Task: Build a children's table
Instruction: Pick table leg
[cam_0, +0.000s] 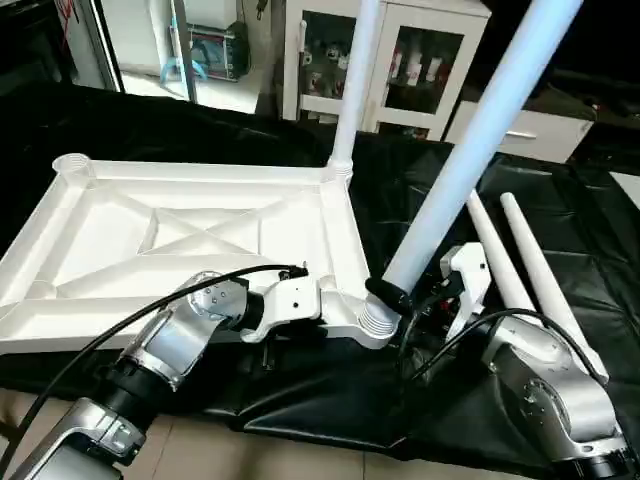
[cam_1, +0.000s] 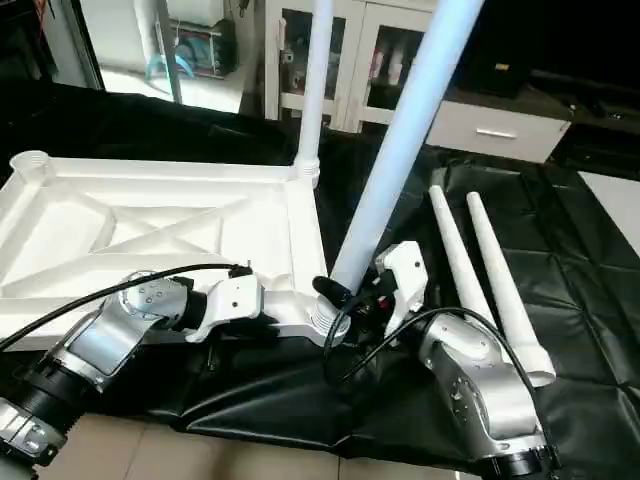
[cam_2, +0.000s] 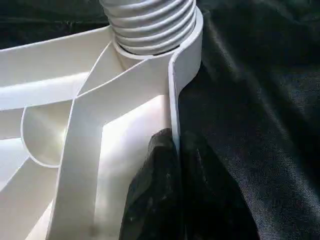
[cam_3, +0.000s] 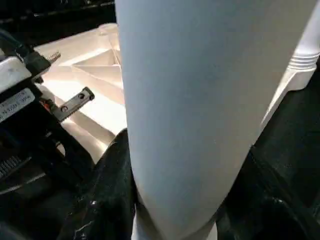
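With one leg (cam_0: 352, 90) standing in the far socket and two legs (cam_0: 530, 265) lying spare, the right gripper (cam_0: 400, 298) is clasping a second leg (cam_0: 470, 150) into the near socket (cam_0: 375, 322) while the left gripper (cam_0: 312, 322) is pinching the tabletop (cam_0: 150, 235) rim.

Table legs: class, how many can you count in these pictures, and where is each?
4. One upright leg stands in the tabletop's far corner socket; one tilted leg sits at the near corner socket, gripped by the right hand; two loose legs lie on the black cloth.
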